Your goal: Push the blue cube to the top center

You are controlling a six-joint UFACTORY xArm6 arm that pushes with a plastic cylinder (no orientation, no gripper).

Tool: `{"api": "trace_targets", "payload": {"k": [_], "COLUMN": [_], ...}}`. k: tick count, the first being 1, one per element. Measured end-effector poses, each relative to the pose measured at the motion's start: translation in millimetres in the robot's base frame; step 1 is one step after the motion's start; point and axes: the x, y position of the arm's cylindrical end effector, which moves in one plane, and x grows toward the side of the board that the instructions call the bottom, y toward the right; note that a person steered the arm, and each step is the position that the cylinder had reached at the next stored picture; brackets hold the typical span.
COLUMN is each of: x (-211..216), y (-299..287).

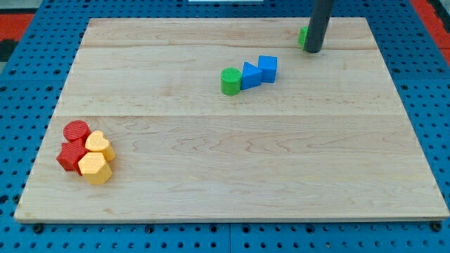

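Wooden worktop (232,176) lying over blue pegboard. No claw fitted, so nothing holding or gaping; just my tip (313,51) resting near the view's top right, partly hiding a green block (302,36). Blue cube (268,68) sitting right of centre, touching a blue triangular block (250,75), itself beside a green cylinder (230,81). Risking, probably: sweeping in from the right and dragging the triangle along, or striking off-centre and spinning the cube sideways instead of upward.
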Motion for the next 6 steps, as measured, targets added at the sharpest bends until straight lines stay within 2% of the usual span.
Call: {"api": "trace_targets", "payload": {"k": [1, 2, 3, 4, 5, 6], "x": [47, 78, 68, 93, 68, 25], "y": [-6, -56, -103, -105, -130, -126]}}
